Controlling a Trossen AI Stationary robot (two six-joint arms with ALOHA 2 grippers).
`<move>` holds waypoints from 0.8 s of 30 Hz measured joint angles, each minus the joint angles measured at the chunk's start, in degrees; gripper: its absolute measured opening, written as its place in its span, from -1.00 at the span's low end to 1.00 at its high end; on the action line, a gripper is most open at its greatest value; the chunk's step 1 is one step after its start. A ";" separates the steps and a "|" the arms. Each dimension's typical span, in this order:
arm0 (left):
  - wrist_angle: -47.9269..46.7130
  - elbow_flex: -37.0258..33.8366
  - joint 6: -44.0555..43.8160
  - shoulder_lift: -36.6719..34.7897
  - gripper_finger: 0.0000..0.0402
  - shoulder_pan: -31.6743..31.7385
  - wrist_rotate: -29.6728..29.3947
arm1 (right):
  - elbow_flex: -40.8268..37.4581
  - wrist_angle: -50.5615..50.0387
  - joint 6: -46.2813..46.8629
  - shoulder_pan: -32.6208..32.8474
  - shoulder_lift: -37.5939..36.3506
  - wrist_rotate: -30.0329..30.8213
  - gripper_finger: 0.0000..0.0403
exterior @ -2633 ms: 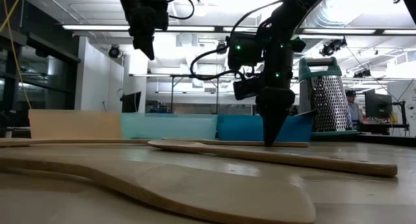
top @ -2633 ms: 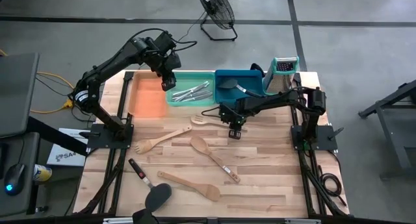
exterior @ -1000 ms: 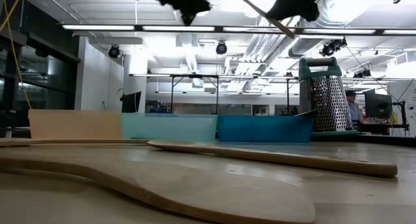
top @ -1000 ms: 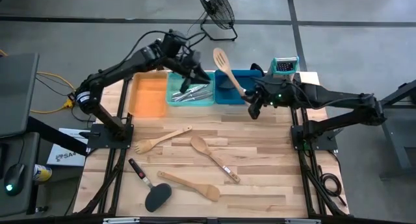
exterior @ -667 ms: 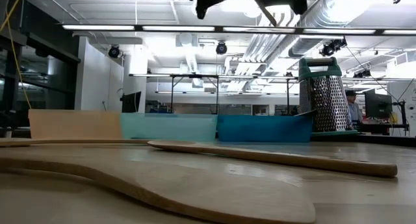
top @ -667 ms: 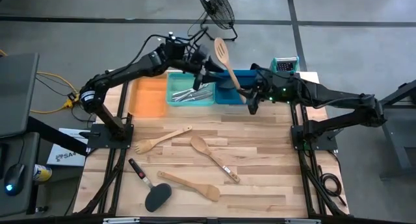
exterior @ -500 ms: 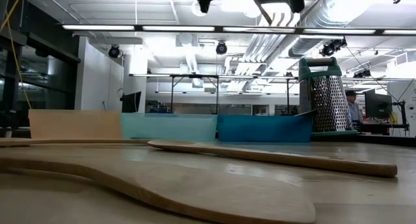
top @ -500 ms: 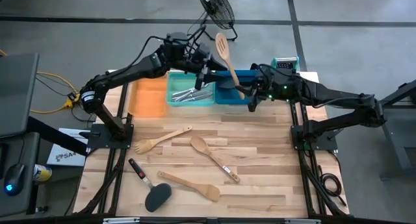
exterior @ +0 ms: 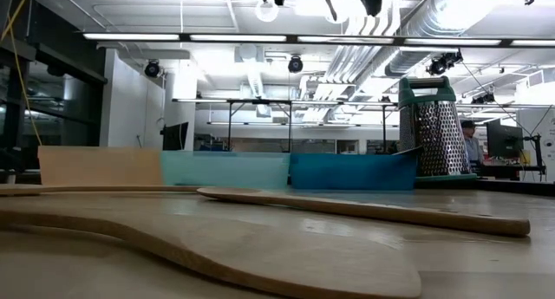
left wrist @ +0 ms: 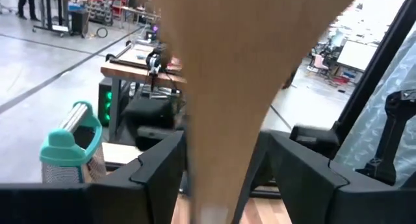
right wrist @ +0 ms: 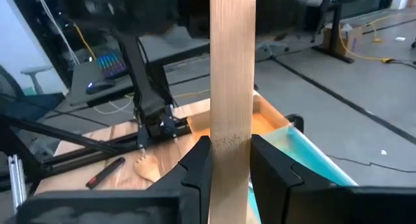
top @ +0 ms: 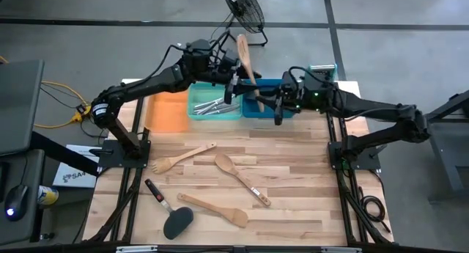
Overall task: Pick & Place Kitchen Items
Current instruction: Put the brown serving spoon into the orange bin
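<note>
A pale wooden spatula (top: 245, 66) stands high over the blue tray (top: 256, 99), head up. My right gripper (top: 264, 104) is shut on its handle, which shows between the fingers in the right wrist view (right wrist: 231, 87). My left gripper (top: 236, 83) is open. Its two fingers stand on either side of the spatula where the blade narrows (left wrist: 221, 133); I cannot tell whether they touch it. On the table lie a wooden fork (top: 179, 158), a wooden spoon (top: 238, 176), another wooden spatula (top: 216, 209) and a black turner (top: 170, 213). My right gripper pinches the spatula's handle (right wrist: 231, 136) near its lower end between the two fingers (right wrist: 198, 162). The fingers come from the table's right and lie across the handle. The spatula is lifted clear, roughly upright, with its head above the fingers.
Along the far edge stand an orange tray (top: 167, 108), a green tray (top: 198, 95) with silver cutlery (top: 218, 104), the blue tray and a steel grater (top: 320, 73). The near half of the wooden table (top: 293, 209) holds the loose utensils.
My right gripper has lifted the spatula high off the table, and the spatula has tipped more upright, head swinging left and far. My left gripper has moved toward the table's right until its fingers flank the spatula.
</note>
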 joint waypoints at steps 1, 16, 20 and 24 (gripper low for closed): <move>-0.04 0.00 0.01 0.00 0.09 -0.06 0.00 | 0.00 0.08 -0.02 0.00 0.45 0.21 -0.64; -2.70 -0.02 0.30 -0.13 -0.60 0.04 -0.37 | 0.00 -0.16 -0.22 0.03 -0.03 -0.09 -0.64; -4.69 0.00 1.39 -0.21 -0.60 0.04 -1.04 | 0.00 -0.63 -0.25 0.04 0.01 -0.39 -0.65; -5.27 0.00 1.61 -0.22 -0.60 0.04 -1.29 | 0.00 -1.03 -0.33 0.04 0.05 -0.43 -0.57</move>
